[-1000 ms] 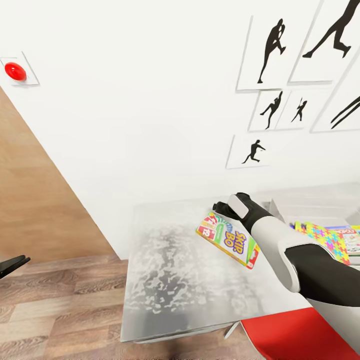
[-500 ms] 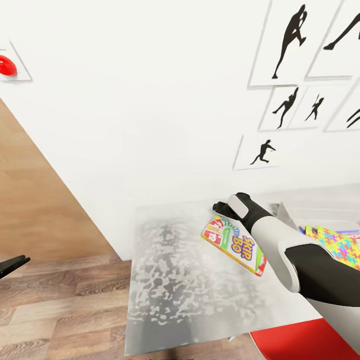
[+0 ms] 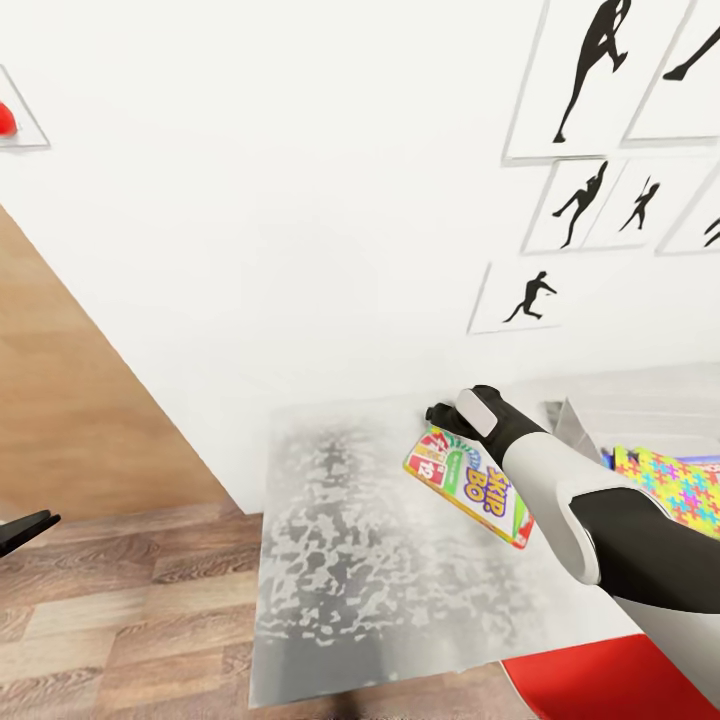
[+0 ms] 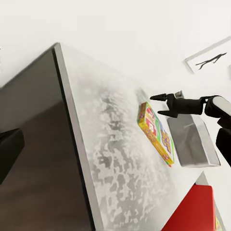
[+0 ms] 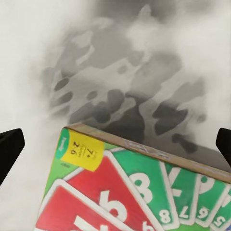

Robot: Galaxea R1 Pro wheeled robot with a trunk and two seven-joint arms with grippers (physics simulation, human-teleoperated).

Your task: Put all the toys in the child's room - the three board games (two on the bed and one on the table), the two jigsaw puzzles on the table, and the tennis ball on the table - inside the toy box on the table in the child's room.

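The green-yellow SKIP BO board game lies on the white table, close to the left wall of the grey toy box. My right gripper hovers open over the game's far end, and its two black fingers stand apart above the box in the left wrist view. In the right wrist view the game's card print sits between widely spread fingertips. A multicoloured jigsaw puzzle lies in the toy box. My left gripper hangs open at the left, over the floor.
A red chair stands at the table's near right corner. A brown wooden panel and wood plank floor lie to the left. Athlete silhouette pictures hang on the white wall. The toy box sits beside the game.
The whole picture has spread outward, so the camera has moved a little closer. The game and table shifted only a little, and my right gripper stays open over the game.
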